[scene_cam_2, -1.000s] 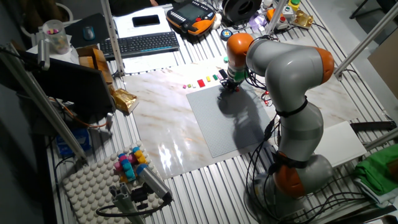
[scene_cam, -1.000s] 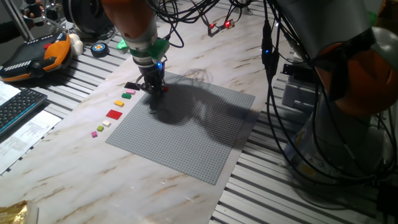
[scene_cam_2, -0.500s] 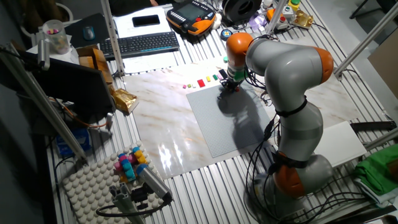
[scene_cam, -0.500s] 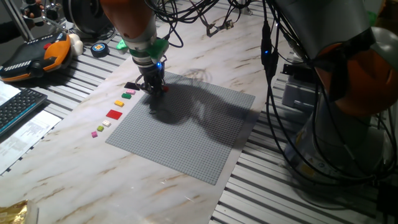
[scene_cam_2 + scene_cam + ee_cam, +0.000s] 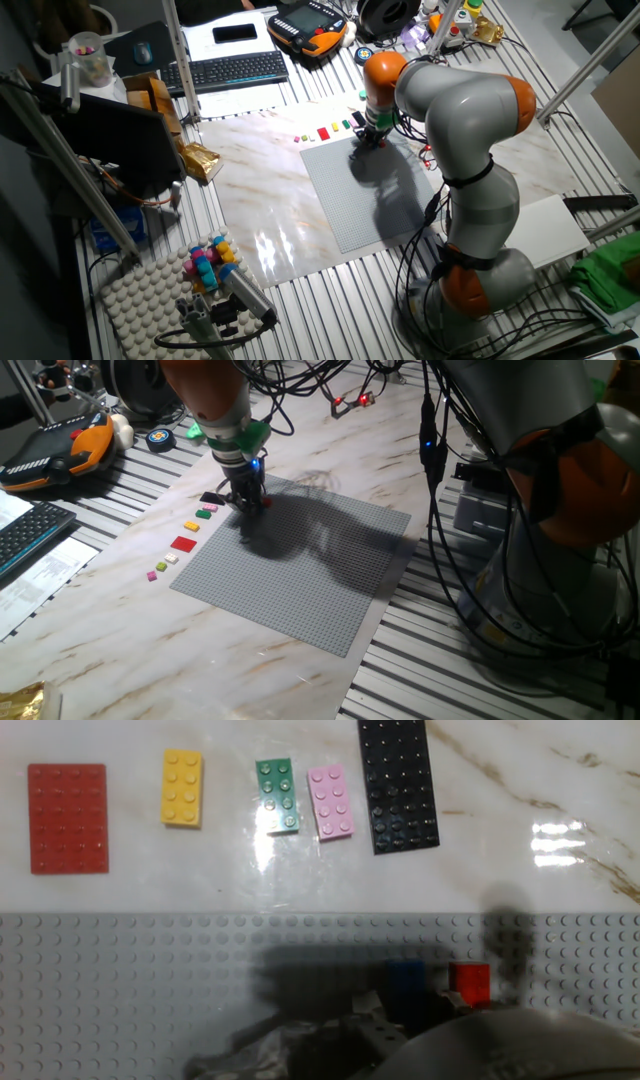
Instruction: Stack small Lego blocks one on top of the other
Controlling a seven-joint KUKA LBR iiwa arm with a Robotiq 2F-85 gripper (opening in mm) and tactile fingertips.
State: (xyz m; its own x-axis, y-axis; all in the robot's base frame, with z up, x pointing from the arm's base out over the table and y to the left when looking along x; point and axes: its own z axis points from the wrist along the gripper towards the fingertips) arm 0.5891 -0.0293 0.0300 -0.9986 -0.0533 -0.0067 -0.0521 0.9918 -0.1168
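Blue brick point(image 5: 406, 983) and red brick point(image 5: 469, 982) sit side by side on the grey baseplate point(image 5: 130, 990), near its edge — a narrow gap between them, not stacked. The gripper point(image 5: 247, 503) is low over that spot; whether its fingers are spread or pinched I cannot tell. On the marble beyond the edge lie a red plate point(image 5: 67, 817), yellow point(image 5: 182, 787), green point(image 5: 276, 795) and pink point(image 5: 330, 801) bricks — and a black piece point(image 5: 397, 783).

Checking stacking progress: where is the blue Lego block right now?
In the hand view the blue block sits on the grey baseplate, just left of the red block, below the black plate.
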